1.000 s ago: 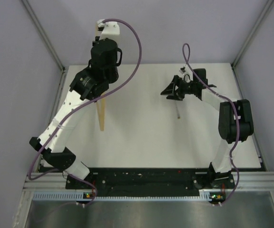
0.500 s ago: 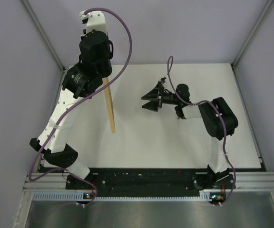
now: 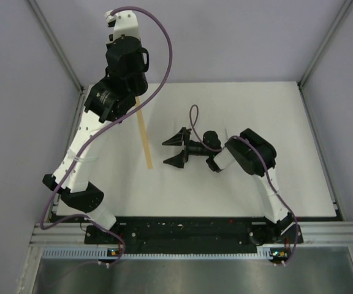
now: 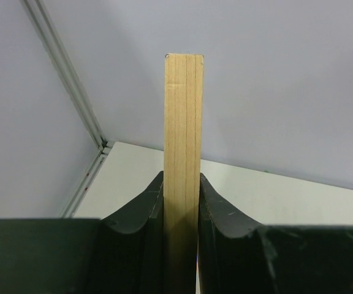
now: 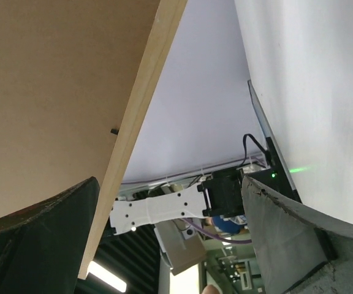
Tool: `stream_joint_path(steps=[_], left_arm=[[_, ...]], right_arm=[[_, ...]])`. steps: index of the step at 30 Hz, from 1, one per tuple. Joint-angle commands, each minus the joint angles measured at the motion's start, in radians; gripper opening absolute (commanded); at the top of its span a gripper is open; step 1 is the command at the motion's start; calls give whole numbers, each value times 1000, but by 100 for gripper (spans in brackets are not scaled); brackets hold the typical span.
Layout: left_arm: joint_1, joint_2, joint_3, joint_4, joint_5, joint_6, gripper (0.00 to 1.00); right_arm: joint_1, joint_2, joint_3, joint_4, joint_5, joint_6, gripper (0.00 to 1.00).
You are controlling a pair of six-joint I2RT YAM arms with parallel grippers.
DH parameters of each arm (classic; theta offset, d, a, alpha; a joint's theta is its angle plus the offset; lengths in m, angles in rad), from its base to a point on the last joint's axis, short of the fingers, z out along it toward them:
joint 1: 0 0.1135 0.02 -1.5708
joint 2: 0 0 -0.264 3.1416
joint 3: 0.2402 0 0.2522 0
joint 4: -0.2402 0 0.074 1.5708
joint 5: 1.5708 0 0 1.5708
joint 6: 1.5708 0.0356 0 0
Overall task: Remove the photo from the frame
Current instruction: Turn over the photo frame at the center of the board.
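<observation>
A: So, where is the frame [image 3: 144,138] held?
B: It is gripped edge-on by the left gripper [image 4: 181,187], which is closed on the light-wood rail. The frame is held upright above the far left of the counter [image 3: 274,110]. The right gripper [image 3: 171,149] is spread wide and empty, just right of the frame's near end.
A: And the photo?
B: It cannot be seen. Only the brown back [image 5: 41,92] and a small dark tab [image 5: 114,130] are shown, so the photo is judged to be inside the frame.
A: How should it be handled?
B: The frame is expected to be stiff and light, the paper thin, floppy and easily creased. The tabs would likely have to be turned first. The sheet is best taken by a bare margin, not the print.
</observation>
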Motion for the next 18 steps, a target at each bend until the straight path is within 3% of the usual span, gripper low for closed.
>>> stream_joint_path(steps=[1,10,18], left_arm=[[1,-29,73,152,-8,9,0],[-4,-38,63,140,13,9,0],[-13,-47,63,147,13,10,0]], right_arm=[[61,32,29,380,59,106,99],[154,106,29,453,181,289,99],[179,172,179,451,262,358,99]])
